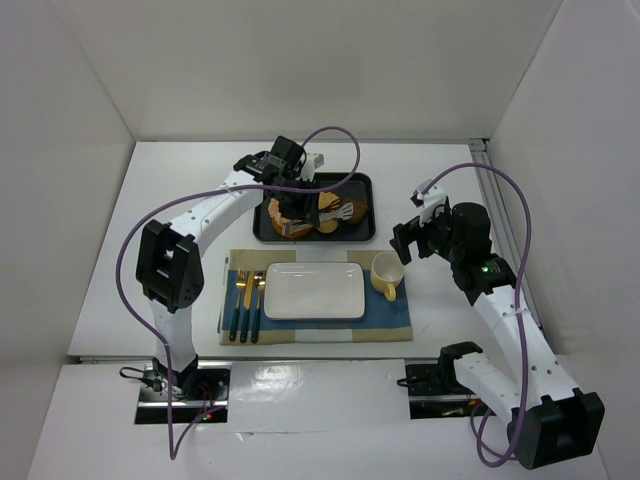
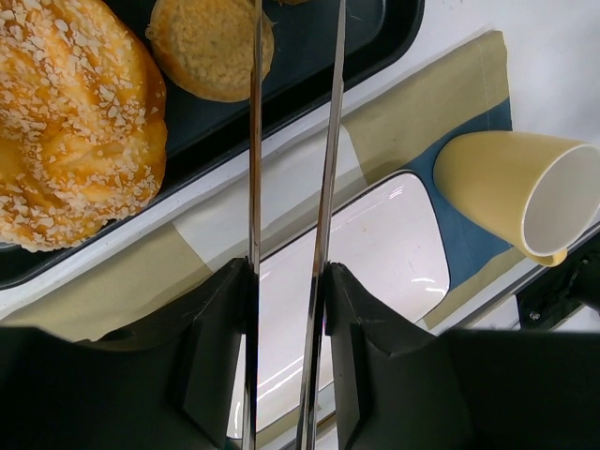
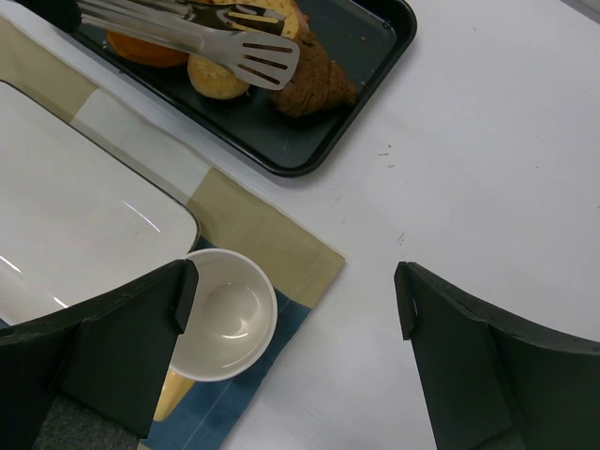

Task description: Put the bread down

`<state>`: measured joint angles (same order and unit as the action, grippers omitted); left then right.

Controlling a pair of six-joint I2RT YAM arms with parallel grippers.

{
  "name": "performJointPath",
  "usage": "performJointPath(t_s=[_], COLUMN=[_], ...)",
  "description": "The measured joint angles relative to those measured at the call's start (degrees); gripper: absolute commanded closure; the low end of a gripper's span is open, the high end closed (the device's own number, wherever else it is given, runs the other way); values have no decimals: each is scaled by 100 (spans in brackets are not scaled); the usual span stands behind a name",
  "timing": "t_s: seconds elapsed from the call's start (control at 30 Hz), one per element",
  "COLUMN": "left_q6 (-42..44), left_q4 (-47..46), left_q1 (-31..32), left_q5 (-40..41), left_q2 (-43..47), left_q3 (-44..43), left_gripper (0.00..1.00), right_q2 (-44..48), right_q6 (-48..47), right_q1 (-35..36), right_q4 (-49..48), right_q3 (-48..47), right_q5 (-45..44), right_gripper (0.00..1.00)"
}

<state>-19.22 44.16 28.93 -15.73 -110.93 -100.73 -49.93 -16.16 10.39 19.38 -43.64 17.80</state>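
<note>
At the right end of the black tray (image 3: pixel 370 42), the bread (image 3: pixel 314 80) lay at the tips of the tongs (image 3: pixel 267 58) that my left hand (image 2: pixel 288 281) clenched, while my right hand (image 3: pixel 295 291) hung released, farther off, above the cup (image 3: pixel 225 314).

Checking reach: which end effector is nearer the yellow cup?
Right. The right end effector hovers beside the yellow cup; the left end effector, gripping tongs, is over the black tray.
</note>
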Motion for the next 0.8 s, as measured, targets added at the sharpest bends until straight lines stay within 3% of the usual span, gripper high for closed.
performJointPath(t_s=[0.8], left_q6=[-4], left_q4=[-232], left_q1=[-2], left_q5=[-127], left_q2=[195], left_q3=[142], left_gripper=[100], right_q2=[0], right_q6=[0], right_q1=[0], right_q4=[0], right_q3=[0], right_q5=[0], right_gripper=[0])
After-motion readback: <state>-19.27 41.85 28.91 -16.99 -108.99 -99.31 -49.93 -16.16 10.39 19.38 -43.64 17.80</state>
